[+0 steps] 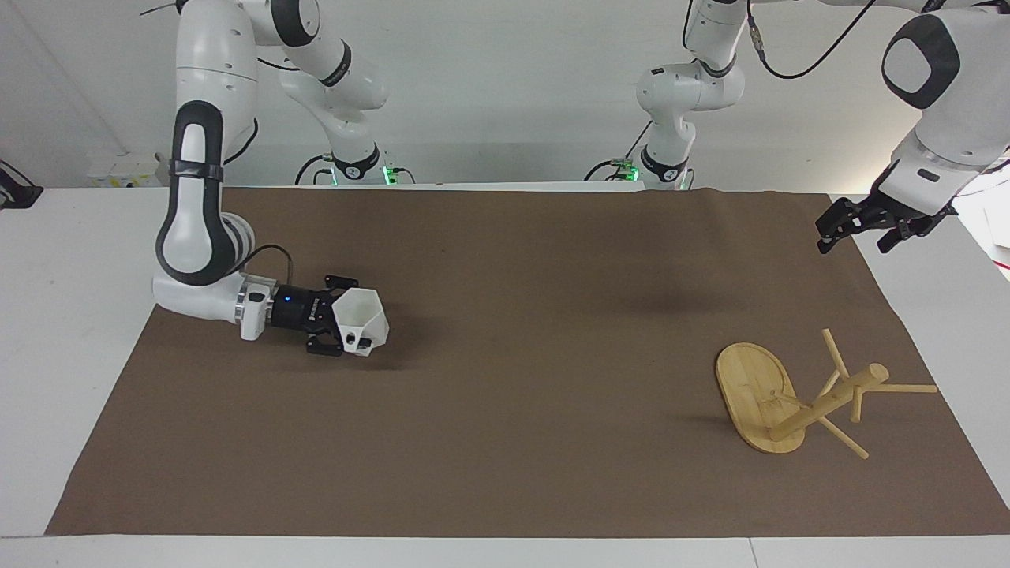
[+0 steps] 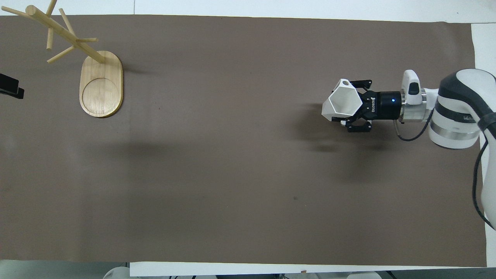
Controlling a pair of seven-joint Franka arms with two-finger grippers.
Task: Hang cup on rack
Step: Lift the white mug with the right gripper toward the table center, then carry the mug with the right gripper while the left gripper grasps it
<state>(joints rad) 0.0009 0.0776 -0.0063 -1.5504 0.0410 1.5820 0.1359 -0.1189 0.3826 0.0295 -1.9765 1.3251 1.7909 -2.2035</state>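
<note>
One step done: right gripper fingers clamping cup, carrying it above mat at right arm's end. Rack standing well apart at left arm's end, pegs bare. Left gripper waiting, fingers spread. Crossing, hanging remaining.

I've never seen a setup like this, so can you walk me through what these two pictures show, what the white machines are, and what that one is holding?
These are two white robot arms at a table covered by a brown mat. One picture looks at the robots from across the table; the other looks down from above their own end. The right gripper is shut on a small white angular cup, carried just above the mat at the right arm's end. At the left arm's end stands a bamboo rack: an oval base, a post and thin pegs. The left gripper waits, open and empty, over the mat's edge near that rack.
</note>
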